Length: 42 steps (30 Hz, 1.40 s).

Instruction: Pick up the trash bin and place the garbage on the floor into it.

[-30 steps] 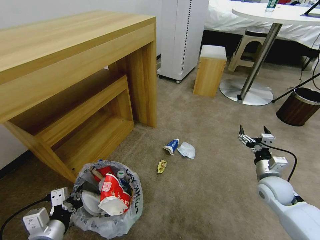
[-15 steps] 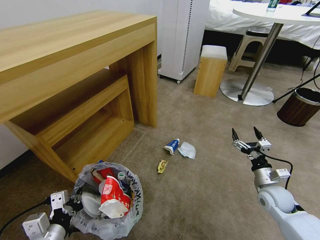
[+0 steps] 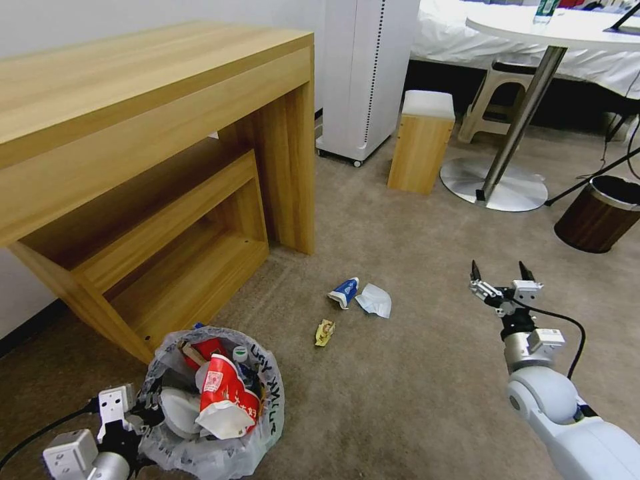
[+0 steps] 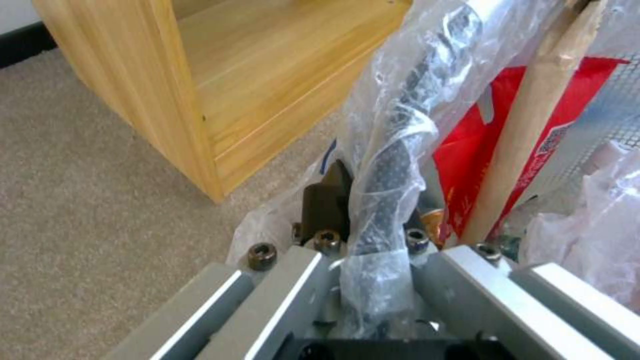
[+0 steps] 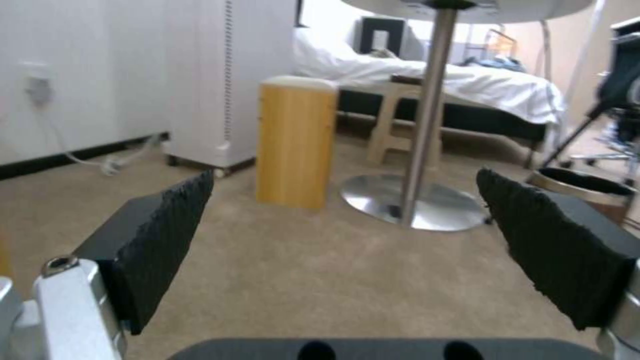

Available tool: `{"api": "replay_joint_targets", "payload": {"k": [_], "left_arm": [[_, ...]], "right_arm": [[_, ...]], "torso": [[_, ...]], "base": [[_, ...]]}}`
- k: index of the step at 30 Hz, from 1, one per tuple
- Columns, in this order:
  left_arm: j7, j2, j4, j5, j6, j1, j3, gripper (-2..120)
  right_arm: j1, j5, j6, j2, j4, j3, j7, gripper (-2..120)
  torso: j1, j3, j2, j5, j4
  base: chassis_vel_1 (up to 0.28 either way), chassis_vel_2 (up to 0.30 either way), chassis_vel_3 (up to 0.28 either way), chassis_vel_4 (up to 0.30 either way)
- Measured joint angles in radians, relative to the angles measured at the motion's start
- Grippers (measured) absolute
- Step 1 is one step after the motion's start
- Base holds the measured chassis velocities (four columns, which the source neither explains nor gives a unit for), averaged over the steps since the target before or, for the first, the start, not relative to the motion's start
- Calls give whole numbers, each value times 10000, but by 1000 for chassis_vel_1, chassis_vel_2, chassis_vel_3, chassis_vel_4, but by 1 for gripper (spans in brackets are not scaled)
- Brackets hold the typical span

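The trash bin [image 3: 263, 407], lined with a crinkly bag with black lettering, sits low at the left, full of red wrappers and white litter. My left gripper [image 3: 143, 417] is shut on its rim [image 4: 390, 165], the bag bunched between the jaws. On the beige floor [image 3: 413, 387] lie pieces of garbage: a blue-white wrapper [image 3: 344, 291], a crumpled white tissue [image 3: 374, 299] and a small yellow wrapper [image 3: 324, 331]. My right gripper [image 3: 498, 273] hovers open to the right of them, above the carpet, with nothing between its fingers [image 5: 167, 220].
A wooden desk [image 3: 133, 120] with a low shelf stands at the left, close behind the bin. Farther back are a white cabinet [image 3: 363, 73], a wooden stool [image 3: 420, 140], a round table's metal base [image 3: 493, 183] and a dark brown bin [image 3: 597, 213].
The right gripper dipped slightly but otherwise barely moved. The left gripper and bin have sunk slightly lower in the view.
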Motion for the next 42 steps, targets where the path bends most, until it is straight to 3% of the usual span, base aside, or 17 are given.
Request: {"api": "replay_joint_targets", "payload": {"k": [17,42], "left_arm": [[-40,-47,-24,-92,-11,53,-83,0],[-66,-161,137,-94,-49,75,-108,0]], "right_arm": [[58,-526,504,253,-253,38,247,100],[-80,-580,916,284,-462,81,-497,100]], "torso": [[0,0,0,0,0],[0,-1,0,-2,-2]], "base": [[0,0,0,0],[-36,29,25,-30]]}}
